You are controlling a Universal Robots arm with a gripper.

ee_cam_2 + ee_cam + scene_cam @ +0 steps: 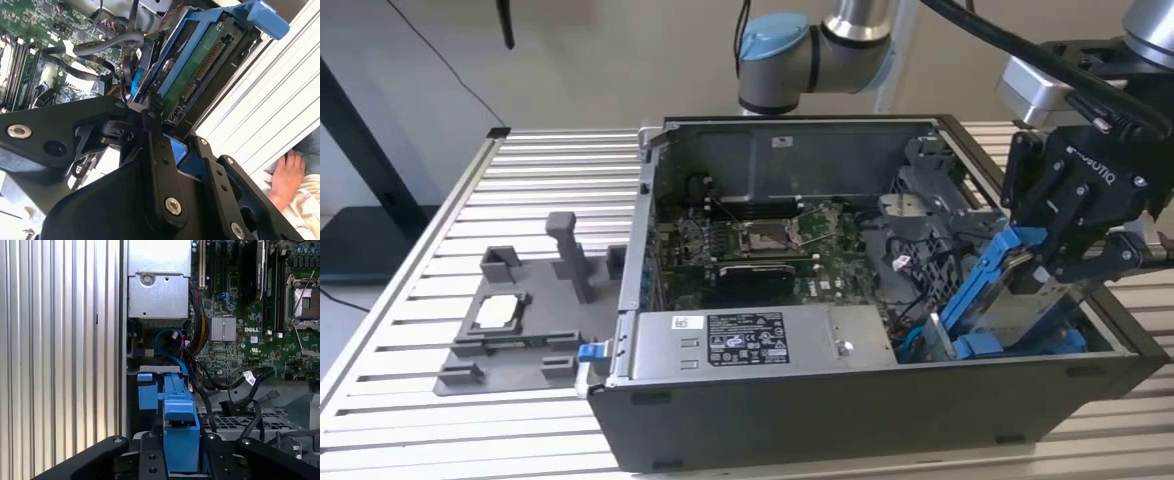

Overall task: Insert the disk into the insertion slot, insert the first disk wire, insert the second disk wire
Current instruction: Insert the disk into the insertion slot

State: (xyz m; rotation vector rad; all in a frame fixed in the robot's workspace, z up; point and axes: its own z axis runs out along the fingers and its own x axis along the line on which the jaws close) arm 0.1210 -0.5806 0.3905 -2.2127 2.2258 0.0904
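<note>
Toward the lower right of the exterior view, the black robot gripper (1074, 260) is clenched on the blue-framed, flat silver-grey disk (981, 300), which stands tilted with its lower end down in the grey-blue box-shaped insertion slot (1067, 330). Tilted like this it could jam against a slot wall. The loose black cables (907, 265) just beside it could get pinched underneath.

We see a plain beige wall (614, 60), a thin black cable (454, 73) across it, a ribbed aluminium table (414, 330), a dark post (370, 150) at the exterior view's left.
</note>
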